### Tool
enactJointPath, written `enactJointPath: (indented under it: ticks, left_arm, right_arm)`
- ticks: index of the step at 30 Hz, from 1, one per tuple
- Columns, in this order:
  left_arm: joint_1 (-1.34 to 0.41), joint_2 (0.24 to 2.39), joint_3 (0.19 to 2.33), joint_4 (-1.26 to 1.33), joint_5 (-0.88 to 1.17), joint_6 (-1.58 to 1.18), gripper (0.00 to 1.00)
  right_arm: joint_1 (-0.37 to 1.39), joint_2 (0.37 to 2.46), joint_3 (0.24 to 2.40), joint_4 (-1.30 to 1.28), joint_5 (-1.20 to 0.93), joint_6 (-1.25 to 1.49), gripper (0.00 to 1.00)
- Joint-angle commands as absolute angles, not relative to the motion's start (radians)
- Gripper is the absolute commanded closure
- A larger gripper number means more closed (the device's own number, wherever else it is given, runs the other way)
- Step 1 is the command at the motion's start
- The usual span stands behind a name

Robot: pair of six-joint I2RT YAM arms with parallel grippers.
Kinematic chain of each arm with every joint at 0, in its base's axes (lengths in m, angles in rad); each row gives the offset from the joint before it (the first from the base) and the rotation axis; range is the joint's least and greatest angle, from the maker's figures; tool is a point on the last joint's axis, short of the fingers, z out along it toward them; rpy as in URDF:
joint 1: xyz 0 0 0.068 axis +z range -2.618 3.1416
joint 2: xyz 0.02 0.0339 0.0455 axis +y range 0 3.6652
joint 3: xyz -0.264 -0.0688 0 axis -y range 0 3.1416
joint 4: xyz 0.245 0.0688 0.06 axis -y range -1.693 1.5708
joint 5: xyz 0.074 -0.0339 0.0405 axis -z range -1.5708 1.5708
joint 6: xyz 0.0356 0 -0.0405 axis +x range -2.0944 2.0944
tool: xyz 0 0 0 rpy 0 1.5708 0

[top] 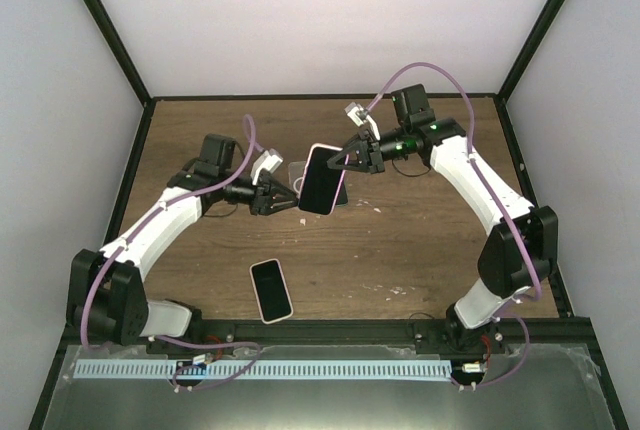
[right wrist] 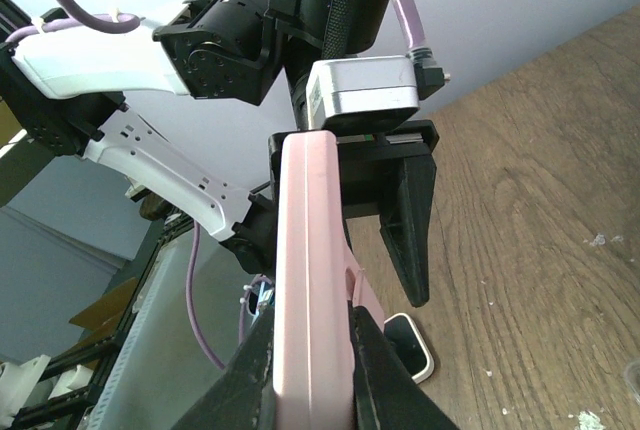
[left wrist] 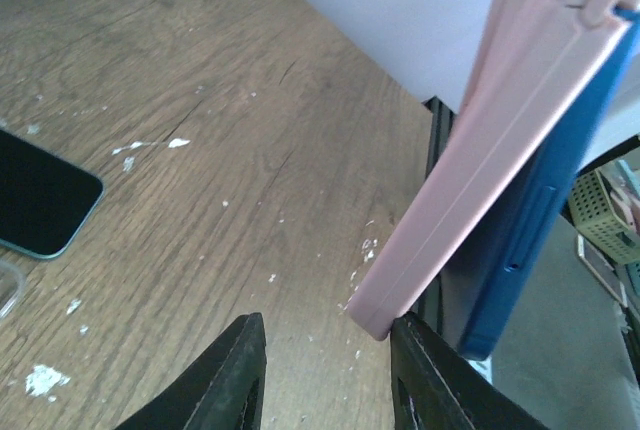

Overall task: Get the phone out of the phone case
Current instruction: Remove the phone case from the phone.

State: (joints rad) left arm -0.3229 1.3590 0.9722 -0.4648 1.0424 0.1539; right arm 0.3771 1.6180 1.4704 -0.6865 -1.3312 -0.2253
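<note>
Right fingers (right wrist: 385, 390) pinch the pink phone case (right wrist: 312, 280) while left fingers (left wrist: 235, 380) stand narrowly apart around its corner.

place: robotics lab | cues: white-walled test cell (top: 300, 20), wooden table (top: 400, 240)

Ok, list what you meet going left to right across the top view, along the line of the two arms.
left arm → cased phone → right arm
</note>
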Motion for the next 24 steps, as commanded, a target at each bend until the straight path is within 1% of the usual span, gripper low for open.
enactJointPath:
  ticks: [1,7,11,16,21,24]
  left_arm:
    - [-0.355,1.313,0.969,-0.291,1.084,0.084,0.63]
    - [-0.407,1.315,1.005,-0.22,1.122,-0.006,0.63]
    - [-0.421,1.318,1.018,-0.172,1.14,-0.064,0.64]
    - [-0.425,1.34,1.018,-0.068,1.136,-0.222,0.72]
    - [-0.43,1.368,1.034,-0.059,1.143,-0.271,0.77]
    - [-0.421,1.391,1.033,-0.065,1.152,-0.316,0.85]
  right_arm:
    - [0.427,1.559,1.477,-0.724,-1.529,-0.199,0.99]
    - [0.436,1.591,1.473,-0.729,-1.486,-0.238,0.99]
    - [0.443,1.625,1.473,-0.749,-1.482,-0.265,0.99]
    - [0.464,1.664,1.48,-0.749,-1.445,-0.281,0.99]
    - [0.47,1.724,1.523,-0.759,-1.452,-0.273,0.99]
    - [0.469,1.754,1.558,-0.759,-1.42,-0.274,0.99]
